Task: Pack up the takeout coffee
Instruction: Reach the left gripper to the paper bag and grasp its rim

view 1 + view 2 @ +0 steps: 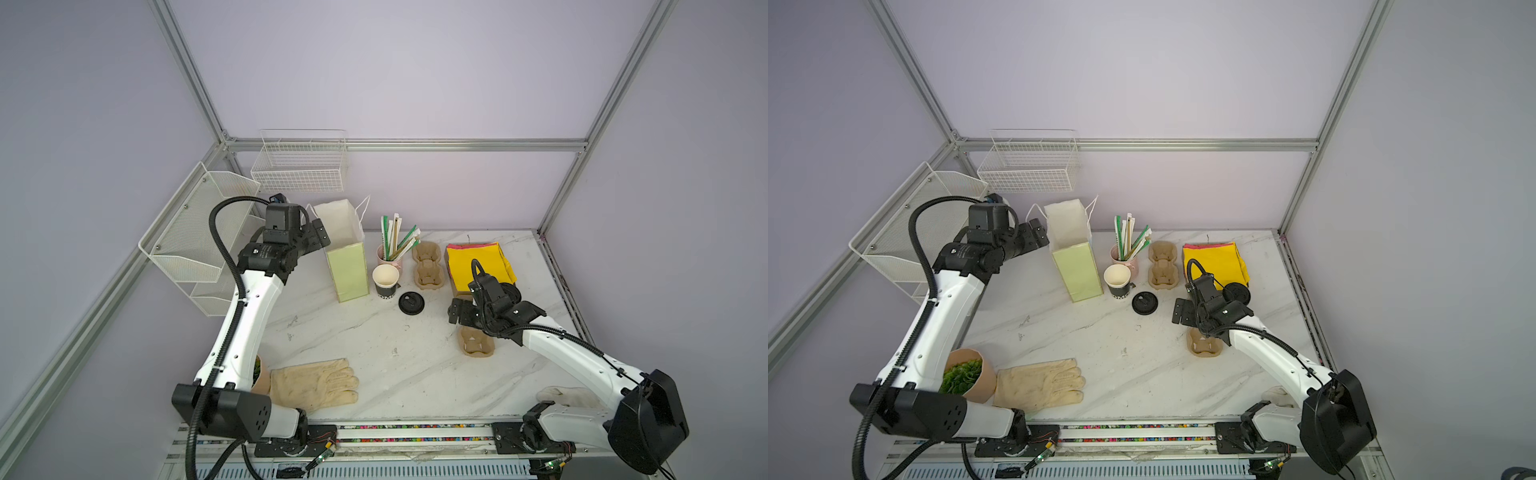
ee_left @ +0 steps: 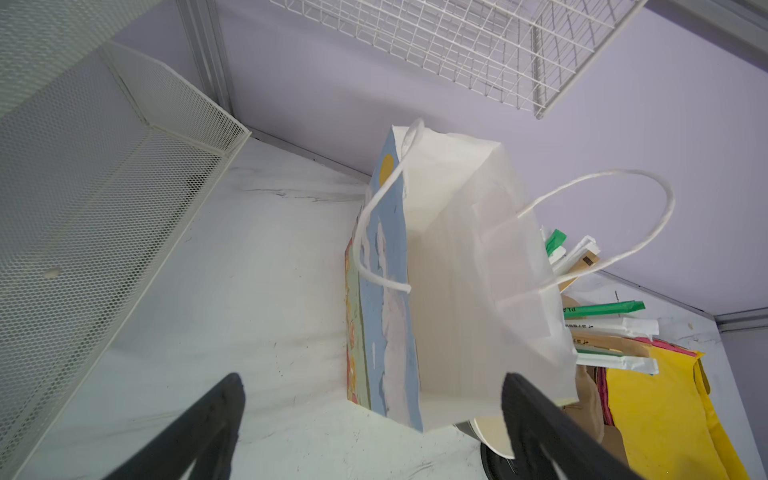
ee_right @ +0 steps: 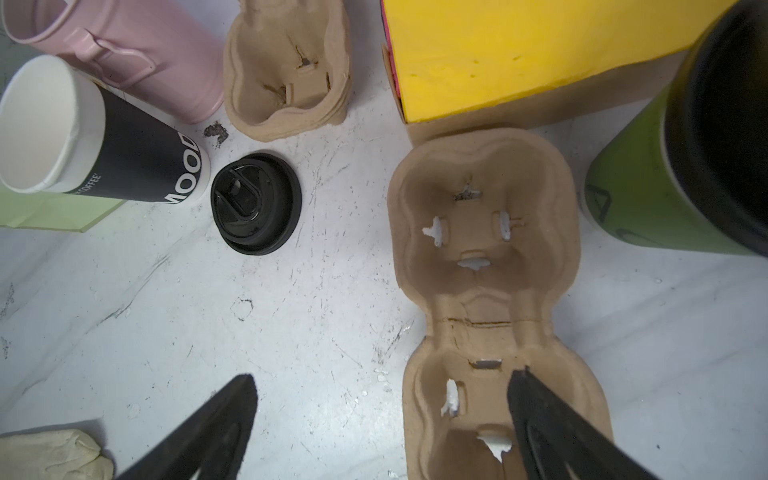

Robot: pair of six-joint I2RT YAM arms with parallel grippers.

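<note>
Right gripper [image 3: 382, 382], fingers wide and empty, hovers over the pulp carrier [image 3: 482, 249]; the takeout coffee [image 3: 631, 187] stands upright just right of it, beside the yellow stack [image 3: 519, 50]. A careless sideways reach could tip the lidded cup. Left gripper [image 2: 372, 382], likewise wide and empty, faces the paper bag [image 2: 457, 270], far left, which a nudge could topple.

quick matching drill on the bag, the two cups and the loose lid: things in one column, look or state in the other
1 paper bag
2 takeout coffee
3 loose lid
4 open paper cup

a black wall, white letters, no lid
b lid on, green wall
c flat on the tabletop
d white inside, string handles

Pairs: 1-d, 2-b, 3-c, 4-a
</note>
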